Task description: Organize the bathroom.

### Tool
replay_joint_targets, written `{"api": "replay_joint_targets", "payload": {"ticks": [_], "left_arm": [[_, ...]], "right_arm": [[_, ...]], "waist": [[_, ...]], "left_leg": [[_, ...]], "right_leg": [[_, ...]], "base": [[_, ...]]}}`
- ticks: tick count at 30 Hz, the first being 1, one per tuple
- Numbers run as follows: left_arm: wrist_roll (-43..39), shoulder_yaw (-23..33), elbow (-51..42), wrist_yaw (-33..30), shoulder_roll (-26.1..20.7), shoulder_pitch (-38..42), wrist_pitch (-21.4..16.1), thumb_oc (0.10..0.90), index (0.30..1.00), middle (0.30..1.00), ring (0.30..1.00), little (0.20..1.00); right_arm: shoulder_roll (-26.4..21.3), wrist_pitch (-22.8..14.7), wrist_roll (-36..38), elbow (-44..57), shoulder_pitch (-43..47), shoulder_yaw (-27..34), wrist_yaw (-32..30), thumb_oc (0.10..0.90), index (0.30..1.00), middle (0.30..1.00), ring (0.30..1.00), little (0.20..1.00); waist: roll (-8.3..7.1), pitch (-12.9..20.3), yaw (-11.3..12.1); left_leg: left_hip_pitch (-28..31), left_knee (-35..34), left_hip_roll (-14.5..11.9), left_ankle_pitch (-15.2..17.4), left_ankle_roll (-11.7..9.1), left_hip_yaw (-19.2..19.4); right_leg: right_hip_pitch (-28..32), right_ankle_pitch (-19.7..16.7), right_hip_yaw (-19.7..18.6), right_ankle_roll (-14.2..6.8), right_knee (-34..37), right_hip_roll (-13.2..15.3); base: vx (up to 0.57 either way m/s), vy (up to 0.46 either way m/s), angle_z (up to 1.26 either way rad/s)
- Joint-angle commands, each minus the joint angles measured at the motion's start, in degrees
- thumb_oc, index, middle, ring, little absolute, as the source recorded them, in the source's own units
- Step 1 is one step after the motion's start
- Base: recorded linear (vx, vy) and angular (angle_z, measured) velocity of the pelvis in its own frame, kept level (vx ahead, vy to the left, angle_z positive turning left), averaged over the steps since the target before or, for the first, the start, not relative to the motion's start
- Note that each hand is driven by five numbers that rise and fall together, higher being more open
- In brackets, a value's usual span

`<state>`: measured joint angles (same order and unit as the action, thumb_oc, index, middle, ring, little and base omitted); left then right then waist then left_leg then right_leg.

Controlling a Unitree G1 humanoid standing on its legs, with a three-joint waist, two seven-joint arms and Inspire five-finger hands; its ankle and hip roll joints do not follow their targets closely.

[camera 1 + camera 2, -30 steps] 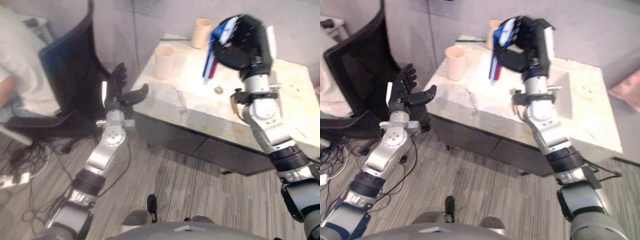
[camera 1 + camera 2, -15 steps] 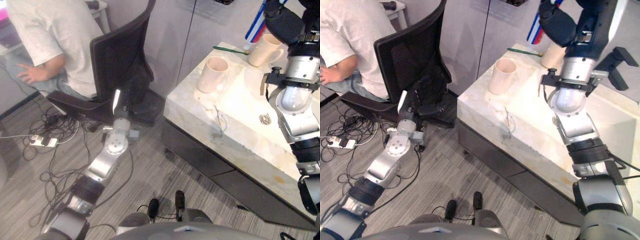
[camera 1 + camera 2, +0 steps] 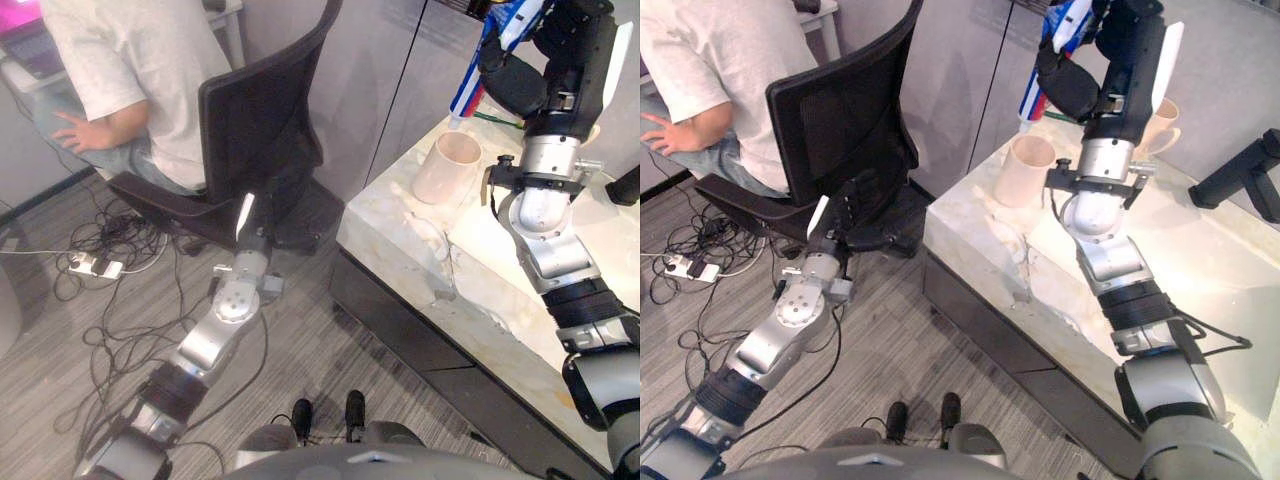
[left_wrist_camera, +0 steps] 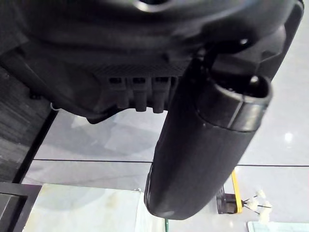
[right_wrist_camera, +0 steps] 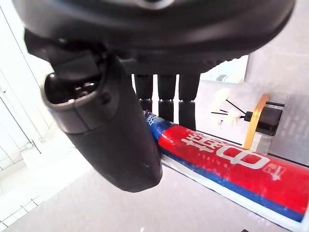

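Observation:
My right hand point(image 3: 545, 60) is raised over the back of the marble counter point(image 3: 400, 220), shut on a blue, red and white toothpaste tube point(image 3: 468, 88). The tube hangs tilted, its lower end just above and behind a pale pink cup point(image 3: 447, 168) near the counter's left corner. In the right wrist view the tube point(image 5: 231, 164) lies under the curled fingers beside the thumb point(image 5: 111, 140). A second pale cup point(image 3: 1162, 118) stands behind my right arm, with a green toothbrush point(image 3: 490, 118) lying near it. My left hand point(image 3: 855, 205) is low, in front of the chair, fingers straight and empty.
A black office chair point(image 3: 260, 110) stands left of the counter with a person point(image 3: 120, 70) in a white shirt seated at it. A power strip and cables point(image 3: 95, 265) lie on the floor. A black faucet point(image 3: 1240, 180) sits at the counter's right.
The camera has shifted. My right hand has carried the tube from over the far cup towards the near pink cup. The left hand stays by the chair.

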<state>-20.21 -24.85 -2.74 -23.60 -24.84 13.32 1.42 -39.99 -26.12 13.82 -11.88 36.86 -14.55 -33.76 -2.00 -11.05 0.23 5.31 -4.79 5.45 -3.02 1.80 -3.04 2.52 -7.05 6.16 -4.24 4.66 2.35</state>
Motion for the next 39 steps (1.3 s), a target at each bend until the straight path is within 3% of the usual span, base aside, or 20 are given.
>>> {"api": "replay_joint_targets", "payload": {"ticks": [1,15,26,39], "left_arm": [[0.3,-1.49,-6.27,-0.64,-0.21,2.0,-6.99,0.8,0.9,0.9,0.9,0.9],[-0.14,-0.85,-6.41,0.15,-0.46,-0.57,-6.65,0.8,0.9,0.9,0.9,0.9],[-0.34,-1.73,-7.13,1.11,-1.23,-3.39,-7.42,0.8,0.9,0.9,0.9,0.9],[-0.49,-0.95,-6.8,2.46,-1.58,-5.04,-6.24,0.8,0.9,0.9,0.9,0.9]], "right_arm": [[-1.09,-2.75,-0.63,2.69,4.71,4.11,-0.38,0.4,0.3,0.3,0.3,0.3],[-1.56,-2.24,-1.38,3.65,1.45,6.06,-0.59,0.4,0.3,0.3,0.3,0.3],[-2.99,-4.3,-2.87,3.15,1.84,7.85,-4.37,0.4,0.3,0.3,0.3,0.3],[-3.73,-3.29,-1.62,2.76,-0.34,8.56,-1.89,0.4,0.3,0.3,0.3,0.3]], "waist": [[-0.21,6.53,0.49],[0.34,6.39,-0.27],[-0.35,5.84,0.91],[-0.74,5.61,1.21]], "left_leg": [[-1.01,1.26,-1.0,5.93,-0.23,5.81],[-0.82,1.98,-0.77,6.37,-0.31,6.29],[-2.05,5.62,-1.38,7.58,-0.66,7.02],[-1.93,8.0,-2.03,8.94,-1.45,7.25]], "right_leg": [[-0.34,7.05,1.22,-3.23,-1.07,-0.81],[0.17,7.13,0.55,-2.74,-0.58,-1.77],[1.31,9.0,2.41,-1.35,-1.35,-2.46],[2.78,10.89,4.39,-0.47,-2.47,-3.18]], "base": [[0.05,-0.018,0.04],[0.06,-0.039,-0.04],[0.09,-0.076,0.04],[0.11,-0.082,0.06]]}}
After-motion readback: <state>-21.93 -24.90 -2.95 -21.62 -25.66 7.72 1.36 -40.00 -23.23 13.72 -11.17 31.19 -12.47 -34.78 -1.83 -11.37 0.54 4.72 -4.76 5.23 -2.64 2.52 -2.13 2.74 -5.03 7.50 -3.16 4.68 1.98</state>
